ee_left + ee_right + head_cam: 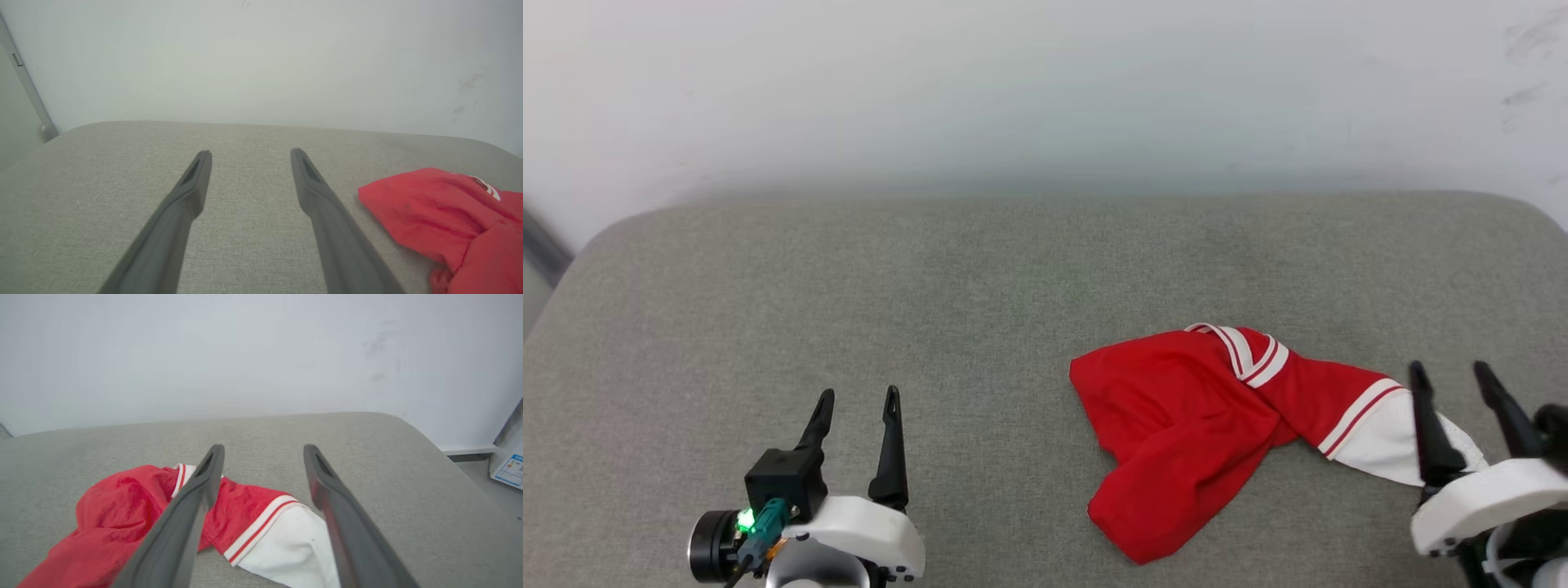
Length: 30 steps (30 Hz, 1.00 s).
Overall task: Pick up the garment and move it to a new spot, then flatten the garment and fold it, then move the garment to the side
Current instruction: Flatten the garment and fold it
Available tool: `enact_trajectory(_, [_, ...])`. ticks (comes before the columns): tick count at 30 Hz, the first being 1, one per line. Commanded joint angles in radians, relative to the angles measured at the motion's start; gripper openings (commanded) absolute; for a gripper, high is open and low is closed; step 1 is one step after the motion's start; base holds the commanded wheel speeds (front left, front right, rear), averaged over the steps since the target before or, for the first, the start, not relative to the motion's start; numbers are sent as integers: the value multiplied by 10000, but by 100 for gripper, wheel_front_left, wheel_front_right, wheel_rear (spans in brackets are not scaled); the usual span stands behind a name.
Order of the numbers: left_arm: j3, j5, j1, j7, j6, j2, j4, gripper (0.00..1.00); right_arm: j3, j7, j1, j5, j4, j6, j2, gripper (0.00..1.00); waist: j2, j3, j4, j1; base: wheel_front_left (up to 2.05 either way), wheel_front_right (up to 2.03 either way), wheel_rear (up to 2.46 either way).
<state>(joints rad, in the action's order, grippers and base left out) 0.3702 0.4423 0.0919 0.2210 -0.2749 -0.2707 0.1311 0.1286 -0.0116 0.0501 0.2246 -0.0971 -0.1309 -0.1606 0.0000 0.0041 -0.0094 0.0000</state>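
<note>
One crumpled garment (1176, 408) lies on the grey cushion (931, 310).

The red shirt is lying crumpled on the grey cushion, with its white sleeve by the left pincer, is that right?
Not quite: the white sleeve lies by the right pincer, as the head view shows; the rest holds.

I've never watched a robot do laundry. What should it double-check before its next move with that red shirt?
1. Left gripper open, holding nothing: ok.
2. Right gripper open over the white sleeve, not gripping it: ok.
3. Garment lying flat: not ok, it is crumpled and twisted.
4. Garment wholly on the grey cushion: ok.
5. Cushion space to spread it toward the robot's left: ok.
6. Printed side facing up: cannot tell.
</note>
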Motion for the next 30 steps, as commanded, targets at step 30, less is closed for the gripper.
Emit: enact_trajectory(30, [1584,477,5164,-4133,2058,457,1626,100,-1201,219,110,-504,2636,3,786,100,0,1954,-1420,0,0,0,0])
